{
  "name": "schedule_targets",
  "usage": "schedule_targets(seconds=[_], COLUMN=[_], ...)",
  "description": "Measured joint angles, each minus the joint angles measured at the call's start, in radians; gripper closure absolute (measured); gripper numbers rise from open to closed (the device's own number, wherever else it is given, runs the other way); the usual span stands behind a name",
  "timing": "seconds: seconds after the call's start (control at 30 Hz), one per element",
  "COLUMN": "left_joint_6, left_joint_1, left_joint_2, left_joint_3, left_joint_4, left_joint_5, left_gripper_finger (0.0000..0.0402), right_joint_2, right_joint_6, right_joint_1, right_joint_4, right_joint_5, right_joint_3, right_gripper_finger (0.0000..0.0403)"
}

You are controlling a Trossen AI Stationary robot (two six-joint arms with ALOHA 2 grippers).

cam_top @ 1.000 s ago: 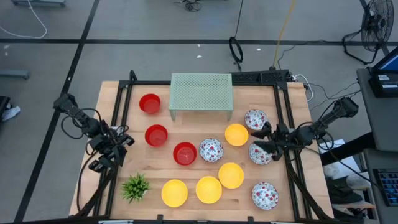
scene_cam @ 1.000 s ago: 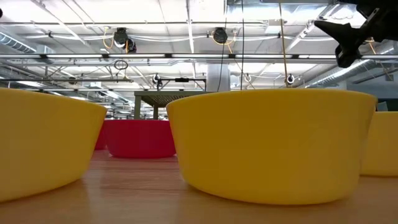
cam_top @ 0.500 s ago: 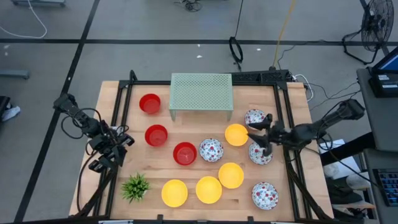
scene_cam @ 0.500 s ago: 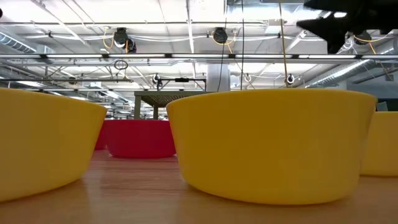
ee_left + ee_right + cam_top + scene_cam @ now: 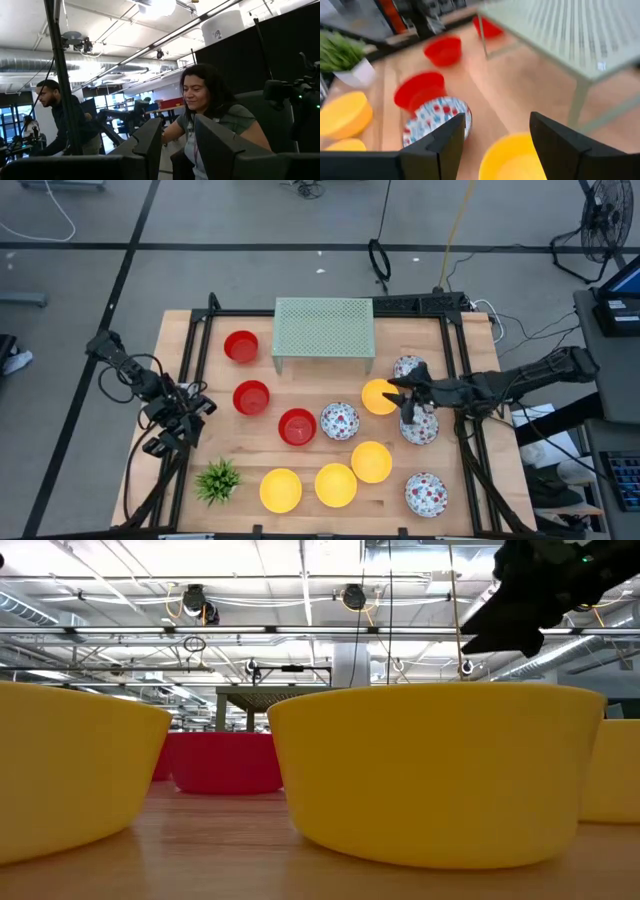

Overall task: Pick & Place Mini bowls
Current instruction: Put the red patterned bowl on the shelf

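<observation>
Eleven small round bowls dot a wooden table (image 5: 200, 350): three glossy red bowls (image 5: 251, 396) at left, four smooth yellow bowls (image 5: 336, 484) mid-table, four speckled white bowls (image 5: 340, 421) toward the right. The left gripper (image 5: 178, 423) waits at the left edge, fingers apart, empty. The right gripper (image 5: 408, 395), unclenched and empty, hovers beside a yellow bowl (image 5: 378, 396).

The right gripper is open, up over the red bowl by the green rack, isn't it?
Not quite. The right gripper is open, but the high view shows it over the yellow bowl beside the green rack, not a red one.
</observation>
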Motion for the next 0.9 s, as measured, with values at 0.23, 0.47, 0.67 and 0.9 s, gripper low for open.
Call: schedule_targets(seconds=[0.23,0.47,0.67,0.9], left_joint_6=[0.000,0.000,0.000,0.000], left_joint_1=[0.000,0.000,0.000,0.000], left_joint_2=[0.000,0.000,0.000,0.000], left_joint_3=[0.000,0.000,0.000,0.000], left_joint_4=[-0.003,-0.002,-0.002,-0.002], left_joint_5=[0.000,0.000,0.000,0.000], left_gripper_finger=[0.0279,0.0279,0.0279,0.0279], right_joint_2=[0.064,0.127,0.197,0.296], right_joint_6=[0.132,0.208,0.125,-0.027], right_joint_1=[-0.113,-0.194,-0.246,-0.284], right_joint_4=[-0.356,-0.620,-0.673,-0.651], right_joint_5=[-0.120,-0.261,-0.255,-0.157], right_joint_3=[0.112,0.126,0.126,0.126], right_gripper_finger=[0.0190,0.0190,0.0190,0.0190])
